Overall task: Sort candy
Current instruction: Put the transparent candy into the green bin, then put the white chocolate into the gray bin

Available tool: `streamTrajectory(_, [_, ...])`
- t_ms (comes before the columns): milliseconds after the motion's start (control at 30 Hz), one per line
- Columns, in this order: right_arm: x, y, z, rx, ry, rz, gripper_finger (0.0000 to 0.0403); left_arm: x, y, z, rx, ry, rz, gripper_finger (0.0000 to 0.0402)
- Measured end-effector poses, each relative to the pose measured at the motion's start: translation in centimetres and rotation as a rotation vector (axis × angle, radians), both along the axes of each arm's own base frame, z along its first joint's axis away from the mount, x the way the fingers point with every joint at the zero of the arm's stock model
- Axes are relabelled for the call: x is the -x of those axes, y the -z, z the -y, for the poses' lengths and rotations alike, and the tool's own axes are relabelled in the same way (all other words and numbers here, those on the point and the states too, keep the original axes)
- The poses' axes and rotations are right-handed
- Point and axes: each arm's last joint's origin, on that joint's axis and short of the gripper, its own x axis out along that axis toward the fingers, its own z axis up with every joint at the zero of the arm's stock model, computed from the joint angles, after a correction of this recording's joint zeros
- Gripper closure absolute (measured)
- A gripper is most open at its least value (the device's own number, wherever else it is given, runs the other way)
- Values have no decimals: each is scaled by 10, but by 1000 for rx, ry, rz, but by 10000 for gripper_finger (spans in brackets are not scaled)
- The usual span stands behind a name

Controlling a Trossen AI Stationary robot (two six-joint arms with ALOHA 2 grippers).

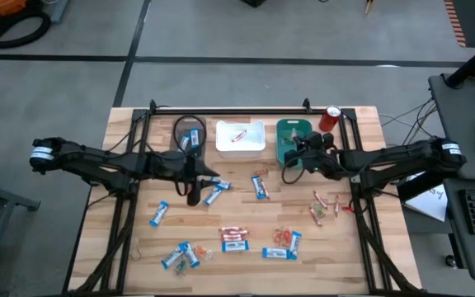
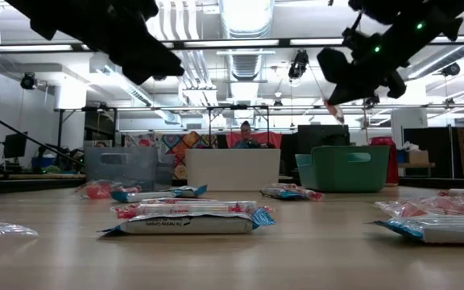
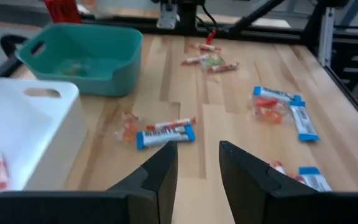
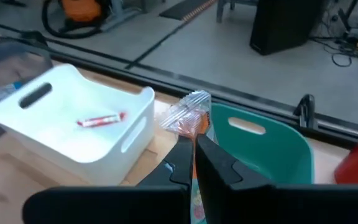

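Right gripper (image 4: 193, 144) jaws clenched on orange twisted candy (image 4: 188, 118) above teal bin (image 4: 272, 149); left jaws parted, empty.

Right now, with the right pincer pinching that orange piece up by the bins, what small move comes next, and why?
Probably carry it slightly further over the teal bin and open. The right pincer is shut on an orange twisted candy, held near that bin's rim beside the white bin, which holds a red-and-white piece. The left pincer waits above a blue bar.

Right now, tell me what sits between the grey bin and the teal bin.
The white bin sits between the grey bin and the teal bin, holding one red-and-white candy. The high view shows this.
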Motion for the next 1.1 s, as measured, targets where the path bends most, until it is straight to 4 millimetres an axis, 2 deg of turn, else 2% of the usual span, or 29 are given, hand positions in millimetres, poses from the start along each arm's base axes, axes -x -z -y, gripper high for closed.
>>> streamTrajectory(200, [-7,13,3,-40,41,-5,378,0,7,0,83,-40,-57,299])
streamTrajectory(400, [-11,22,3,-75,75,17,310,-4,15,1,103,-34,-96,294])
streamTrajectory(667, [-13,17,-4,-103,34,77,233,-5,27,8,235,1,-196,230])
streamTrajectory(867, [-16,15,-15,-105,-20,103,214,-6,48,28,277,5,-351,197])
streamTrajectory(1100, [-16,15,-25,-107,-63,99,213,-11,72,45,119,-120,-410,202])
